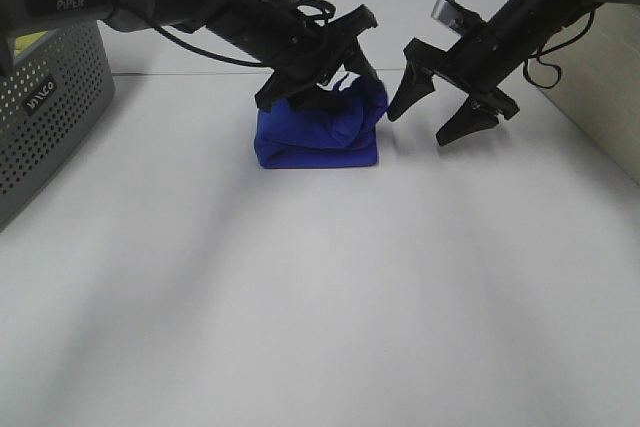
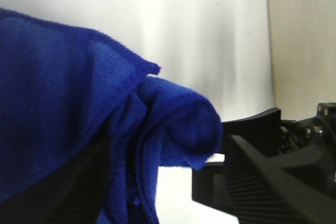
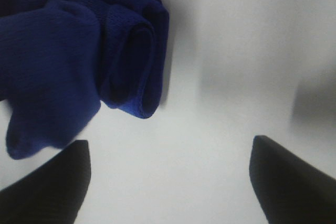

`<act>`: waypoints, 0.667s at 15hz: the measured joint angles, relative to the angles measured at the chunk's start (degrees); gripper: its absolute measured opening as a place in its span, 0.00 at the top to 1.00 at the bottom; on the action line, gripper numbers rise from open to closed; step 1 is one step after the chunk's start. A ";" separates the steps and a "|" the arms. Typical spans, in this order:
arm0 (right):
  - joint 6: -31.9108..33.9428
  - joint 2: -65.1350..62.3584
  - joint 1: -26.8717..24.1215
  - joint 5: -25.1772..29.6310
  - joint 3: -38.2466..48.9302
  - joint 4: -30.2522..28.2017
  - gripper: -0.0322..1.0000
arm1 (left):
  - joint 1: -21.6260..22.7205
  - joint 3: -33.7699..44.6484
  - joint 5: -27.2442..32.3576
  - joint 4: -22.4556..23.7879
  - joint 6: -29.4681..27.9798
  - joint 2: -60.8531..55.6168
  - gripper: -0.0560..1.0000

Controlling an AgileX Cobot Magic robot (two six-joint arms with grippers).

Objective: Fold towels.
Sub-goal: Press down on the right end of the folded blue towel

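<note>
A blue towel [image 1: 315,137] lies folded in a thick bundle on the white table [image 1: 320,287], towards the back centre. My left gripper [image 1: 320,65] is right over it with its jaws spread apart. In the left wrist view one finger is bare over the towel [image 2: 63,103], with a rolled edge hanging in the gap, and the other finger [image 2: 262,182] is bare too. My right gripper [image 1: 432,115] is open and empty just to the right of the towel, not touching it. The right wrist view shows the towel's rolled edge [image 3: 126,61] beyond the open fingers [image 3: 47,192].
A grey perforated basket [image 1: 50,107] stands at the left edge of the table. A beige panel [image 1: 600,117] borders the table on the right. The white wall runs along the back.
</note>
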 joint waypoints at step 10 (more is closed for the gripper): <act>-7.51 -4.76 8.08 0.00 -0.17 17.70 0.21 | 9.85 -13.01 8.65 4.70 0.11 -1.83 0.36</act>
